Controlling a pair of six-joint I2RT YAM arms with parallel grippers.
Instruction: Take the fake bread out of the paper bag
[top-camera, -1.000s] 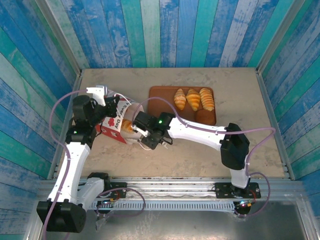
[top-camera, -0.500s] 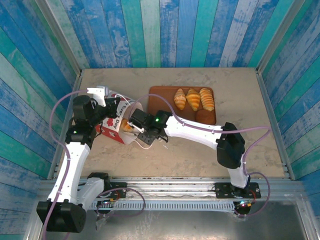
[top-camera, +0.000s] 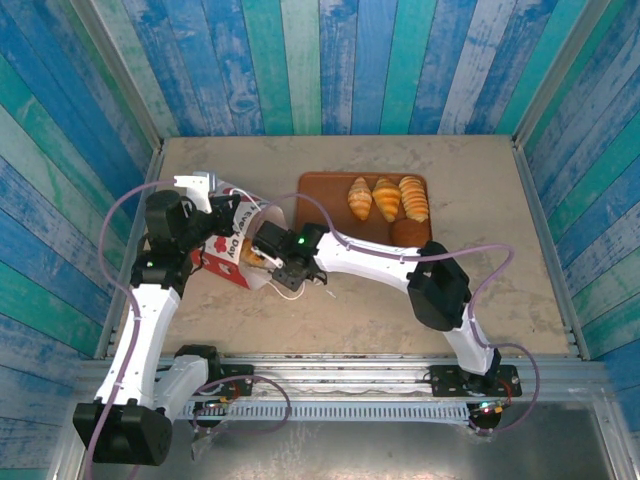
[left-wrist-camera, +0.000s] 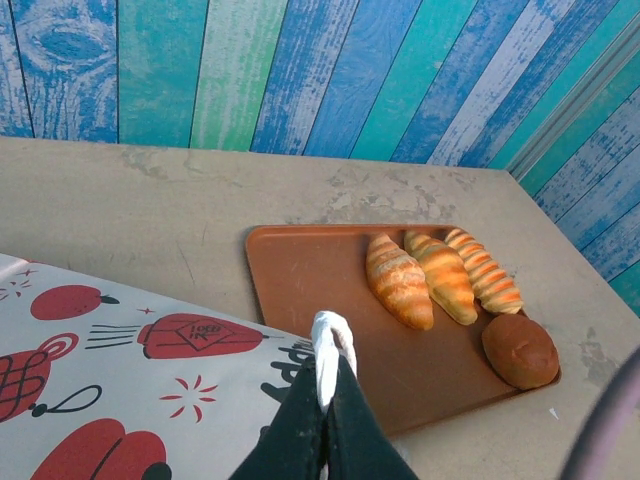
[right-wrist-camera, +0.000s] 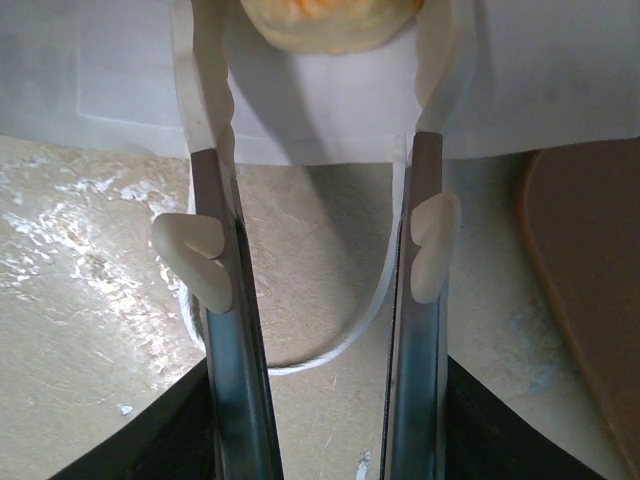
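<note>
Jaws of the right gripper (right-wrist-camera: 322, 90) stand about half open, one finger on each side of a pale roll (right-wrist-camera: 325, 20) that lies just inside the mouth of the paper bag (right-wrist-camera: 540, 70); whether the pads touch it I cannot tell. Jaws of the left gripper (left-wrist-camera: 326, 400) are closed tight on a white cord handle (left-wrist-camera: 331, 345) of the bag, which lies on its side at the left of the table (left-wrist-camera: 150, 190). I judge the roll to be light and a little springy, with a smooth skin that may slip, so it is better to take it across its widest middle. The thin paper can crumple or follow the roll out. Beyond the bag, a brown tray (left-wrist-camera: 300, 280) carries three pastries (left-wrist-camera: 440, 280) in a row and a round bun beside them. The table is matt beige with scuffs, and blue and green plank walls (left-wrist-camera: 300, 70) close it on three sides
</note>
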